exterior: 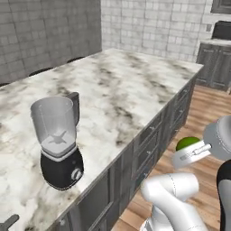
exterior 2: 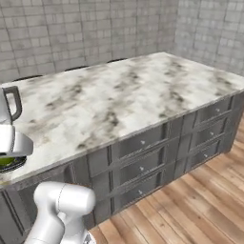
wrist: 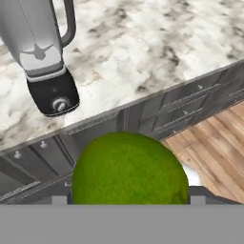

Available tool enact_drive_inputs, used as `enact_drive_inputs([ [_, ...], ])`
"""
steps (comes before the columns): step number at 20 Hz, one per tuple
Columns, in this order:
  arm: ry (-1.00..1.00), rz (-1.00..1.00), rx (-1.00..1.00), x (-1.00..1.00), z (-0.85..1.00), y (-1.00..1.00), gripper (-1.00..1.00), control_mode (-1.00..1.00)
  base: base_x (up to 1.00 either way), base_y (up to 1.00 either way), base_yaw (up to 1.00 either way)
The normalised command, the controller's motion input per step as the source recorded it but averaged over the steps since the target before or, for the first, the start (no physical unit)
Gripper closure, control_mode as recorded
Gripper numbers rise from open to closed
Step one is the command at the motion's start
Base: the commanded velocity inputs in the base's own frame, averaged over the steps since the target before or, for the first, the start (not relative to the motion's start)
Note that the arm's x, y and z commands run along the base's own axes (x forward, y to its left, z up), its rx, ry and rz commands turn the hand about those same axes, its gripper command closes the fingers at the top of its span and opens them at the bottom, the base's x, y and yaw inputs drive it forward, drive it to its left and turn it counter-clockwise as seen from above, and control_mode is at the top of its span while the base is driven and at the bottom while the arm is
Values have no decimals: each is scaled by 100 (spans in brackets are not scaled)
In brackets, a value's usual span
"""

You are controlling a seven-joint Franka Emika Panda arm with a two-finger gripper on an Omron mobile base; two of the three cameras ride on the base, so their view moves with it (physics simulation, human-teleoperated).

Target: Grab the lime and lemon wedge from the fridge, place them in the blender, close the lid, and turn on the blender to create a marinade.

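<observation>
1 of the 2 fruits is in hand: the lime (wrist: 128, 169) sits between the spread fingers of the hand (exterior: 195, 151), which is clamped wide around it, out over the wooden floor (exterior: 207, 117) in front of the drawer fronts (exterior 2: 143, 164). From where I stand that puts the first fetch from the fridge as good as done, though the lime is not delivered.

The blender (exterior: 58, 146) stands on the tabletop (exterior: 131, 85), ahead of the hand and higher than it, off to its left across the edge. Its jar is open at the top and looks bare inside apart from the blade at the bottom, so nothing has gone in so far. Looking along the hand, the blender's silver knob (wrist: 60, 105) faces this way, just above the drawer fronts.

A dark tab (exterior: 9, 221) pokes up from the tabletop further left of the blender; it may be the lid, but too little of it shows to be sure.

What I judge is left, in order: lift the lime over the tabletop edge and drop it in the jar; go back for the lemon wedge and add that too; set the lid on; turn the knob. So roughly 1 step of 5 is under way, and most of the work lies ahead.
</observation>
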Motion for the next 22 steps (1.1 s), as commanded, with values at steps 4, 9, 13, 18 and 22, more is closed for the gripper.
enact_drive_inputs([
  [4, 0, 0, 0, 0, 0, 0, 100, 100, 34, 0, 61],
  [9, 0, 0, 0, 0, 0, 0, 100, 100, 34, 14, 60],
  [13, 0, 0, 0, 0, 0, 0, 100, 100, 55, 21, 48],
  [18, 0, 0, 0, 0, 0, 0, 100, 100, 68, 15, 31],
  [22, 0, 9, 0, 43, 71, 8, 100, -100, 15, 0, 5],
])
